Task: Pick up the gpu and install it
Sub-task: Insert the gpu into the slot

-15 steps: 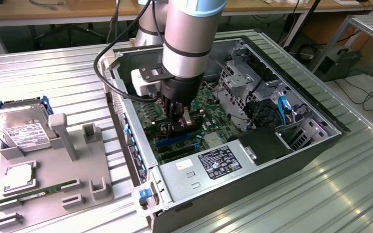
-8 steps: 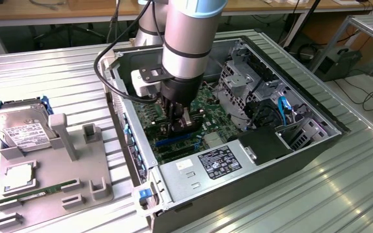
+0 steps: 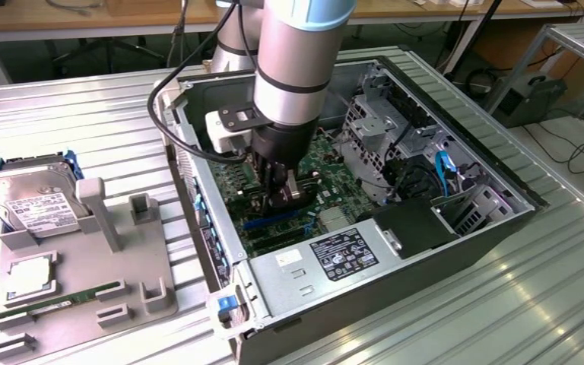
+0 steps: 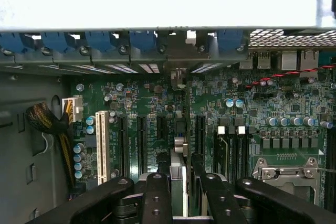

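My gripper (image 3: 280, 196) reaches down into the open computer case (image 3: 221, 251), just above the green motherboard (image 3: 325, 156). In the wrist view the gripper (image 4: 179, 195) is shut on the gpu (image 4: 178, 169). I see the gpu edge-on as a thin card between the black fingers (image 4: 156, 195). It runs in line with the black expansion slots (image 4: 200, 137), and its far end points at the rear slot openings (image 4: 179, 72). In the exterior view the gpu (image 3: 284, 204) is mostly hidden by the fingers. Whether its edge touches a slot I cannot tell.
A grey holder tray (image 3: 84, 293) at the exterior view's left carries a hard drive (image 3: 30, 199), a processor chip (image 3: 30, 277) and a green memory stick (image 3: 58, 300). Inside the case are a power supply (image 3: 345, 255), a drive cage (image 3: 373, 125), a white slot (image 4: 101, 145) and a cable bundle (image 4: 46, 121).
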Robot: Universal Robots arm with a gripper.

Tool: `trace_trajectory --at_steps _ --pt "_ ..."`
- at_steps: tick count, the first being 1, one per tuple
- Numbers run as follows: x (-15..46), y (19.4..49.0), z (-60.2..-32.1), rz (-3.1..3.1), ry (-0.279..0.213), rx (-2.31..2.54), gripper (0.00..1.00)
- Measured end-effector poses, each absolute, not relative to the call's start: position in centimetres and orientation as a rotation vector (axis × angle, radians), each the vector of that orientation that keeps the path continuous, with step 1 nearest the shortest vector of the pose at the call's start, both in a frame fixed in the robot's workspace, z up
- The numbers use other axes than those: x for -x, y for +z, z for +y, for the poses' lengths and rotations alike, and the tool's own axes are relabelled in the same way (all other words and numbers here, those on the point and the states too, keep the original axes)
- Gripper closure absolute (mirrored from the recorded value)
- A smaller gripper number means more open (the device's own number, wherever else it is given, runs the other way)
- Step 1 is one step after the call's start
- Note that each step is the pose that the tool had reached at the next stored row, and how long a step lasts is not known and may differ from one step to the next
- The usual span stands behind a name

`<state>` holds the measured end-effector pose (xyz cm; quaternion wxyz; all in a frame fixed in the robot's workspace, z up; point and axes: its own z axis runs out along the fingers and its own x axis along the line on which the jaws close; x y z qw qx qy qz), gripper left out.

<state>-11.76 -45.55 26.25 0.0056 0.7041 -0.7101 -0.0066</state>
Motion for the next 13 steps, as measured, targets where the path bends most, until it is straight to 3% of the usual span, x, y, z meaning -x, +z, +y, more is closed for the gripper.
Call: trace_trajectory --at_steps 13 --pt "11.76 25.93 -45.72 -2.222 -0.020 -2.204 0.73"
